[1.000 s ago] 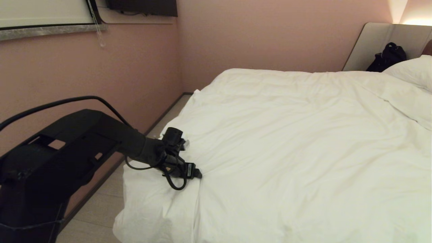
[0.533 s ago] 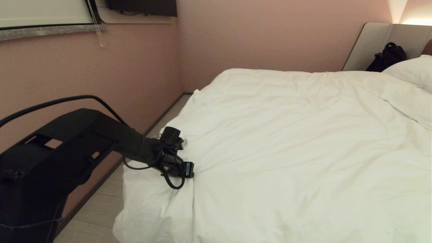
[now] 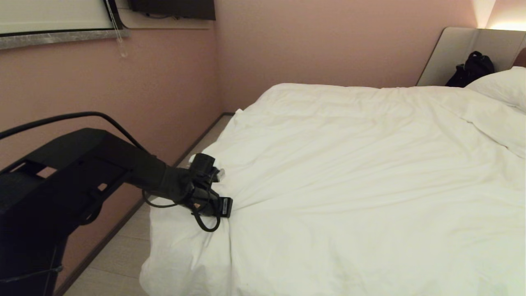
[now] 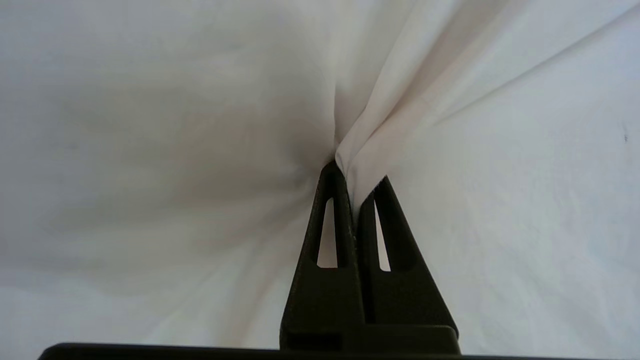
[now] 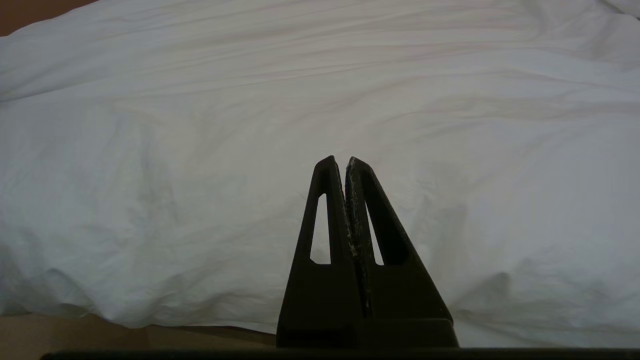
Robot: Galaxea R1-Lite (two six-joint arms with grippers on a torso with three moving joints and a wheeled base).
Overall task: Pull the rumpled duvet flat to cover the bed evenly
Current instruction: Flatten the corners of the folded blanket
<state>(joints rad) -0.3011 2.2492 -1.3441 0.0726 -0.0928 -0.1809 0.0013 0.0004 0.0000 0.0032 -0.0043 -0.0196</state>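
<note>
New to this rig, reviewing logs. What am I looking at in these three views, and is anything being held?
It is a two-armed wheeled robot making a bed. The wide picture comes from its head camera: the duvet covers the bed, with a pillow and a black bag at the far end. The other two come from cameras on each wrist, behind the fingers. The left end effector is shut on a pinch of duvet near the bed's left corner, creases fanning from it. The right end effector is shut, holding nothing, pointing at the duvet's side.

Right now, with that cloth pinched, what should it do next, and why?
Probably draw the left gripper back toward the bed's near corner, off the mattress: its jaws are shut on a fold of the duvet, and creases fan out from that pinch, so pulling should flatten them.
</note>
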